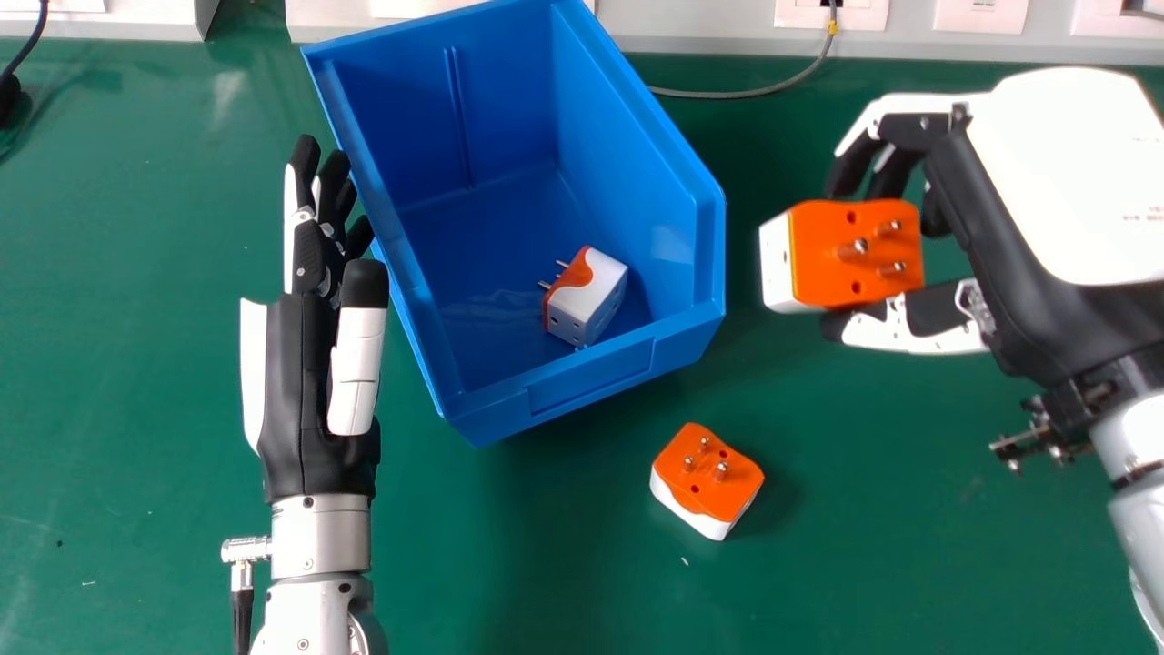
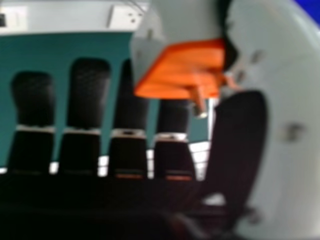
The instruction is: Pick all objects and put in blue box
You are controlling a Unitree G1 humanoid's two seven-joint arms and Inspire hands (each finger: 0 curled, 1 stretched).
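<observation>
My right hand [image 1: 955, 191] is at the right, its fingers and thumb curled round an orange and white plug adapter [image 1: 855, 255], prongs showing, held right of the blue box [image 1: 591, 373]. In the right hand view the held adapter [image 2: 182, 70] sits between the fingers and thumb of my right hand [image 2: 237, 135]. Inside the box, near its front, lies a white and orange adapter [image 1: 587, 296]. Another orange-topped adapter [image 1: 707, 478] rests prongs up on the table in front of the box. My left hand [image 1: 314, 364] stands just left of the box with straight fingers, holding nothing.
The green table [image 1: 136, 364] stretches around the box. A grey cable [image 1: 746, 93] runs behind the box toward a socket [image 1: 832, 13] at the back edge. A black cable [image 1: 23, 59] lies at the far left.
</observation>
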